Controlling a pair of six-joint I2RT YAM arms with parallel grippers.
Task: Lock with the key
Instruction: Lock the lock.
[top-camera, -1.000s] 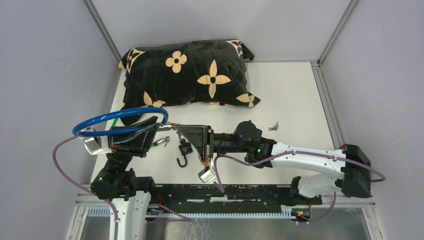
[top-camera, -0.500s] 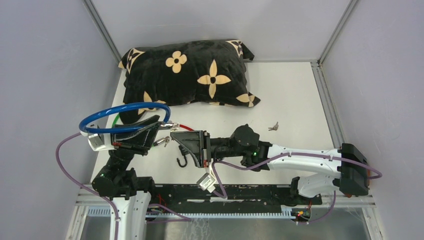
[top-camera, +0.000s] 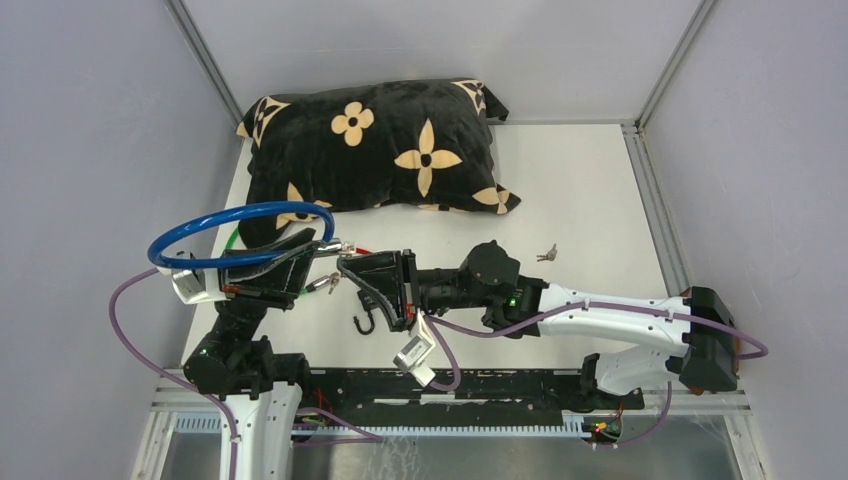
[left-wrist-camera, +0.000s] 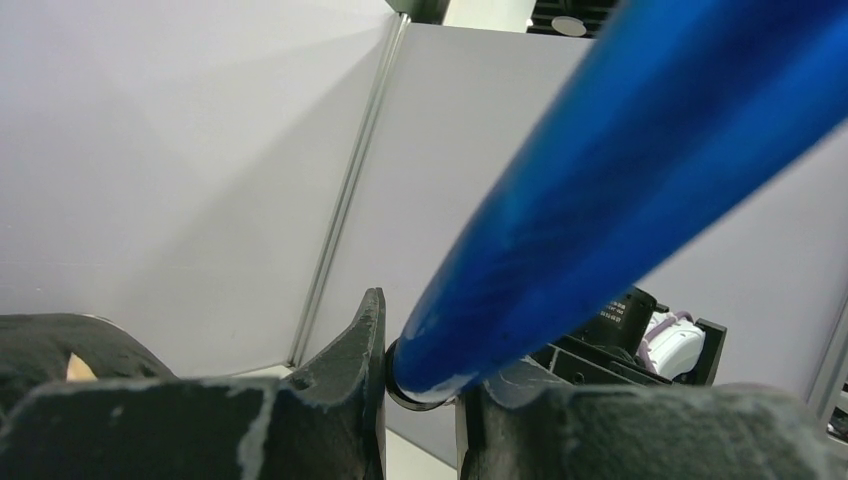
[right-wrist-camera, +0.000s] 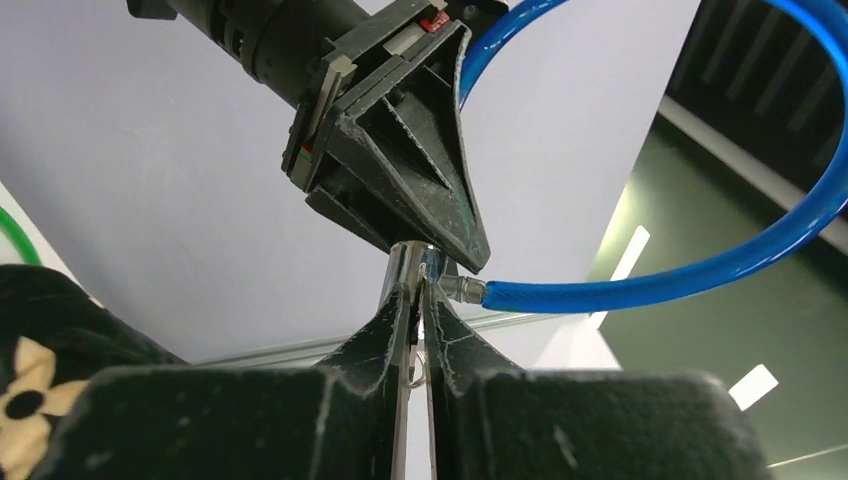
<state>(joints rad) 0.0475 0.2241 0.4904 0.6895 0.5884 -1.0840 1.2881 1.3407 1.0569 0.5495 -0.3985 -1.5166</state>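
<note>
A blue cable lock (top-camera: 235, 215) forms a loop held off the table at the left. My left gripper (top-camera: 322, 250) is shut on the blue cable (left-wrist-camera: 600, 200), which runs up between its two fingers (left-wrist-camera: 360, 360). In the right wrist view my right gripper (right-wrist-camera: 418, 272) is shut on a thin silver key (right-wrist-camera: 407, 268), with a small key ring showing between the jaws. The key's tip meets the lock's end just under the left gripper's tips (right-wrist-camera: 440, 230), next to the cable's metal ferrule (right-wrist-camera: 462, 290). From above, my right gripper (top-camera: 347, 268) sits right against the left one.
A black pillow with tan flowers (top-camera: 380, 145) fills the far left of the table. Loose keys (top-camera: 546, 253) lie right of centre. A black hook (top-camera: 365, 322) lies near the right gripper, a small silver lock with keys in it lies on the table below the left gripper, and a green ring (top-camera: 232, 238) shows under the loop.
My right gripper has moved only slightly at the lock's end and closed on the key. The blue loop shifted slightly in the left gripper's hold.
</note>
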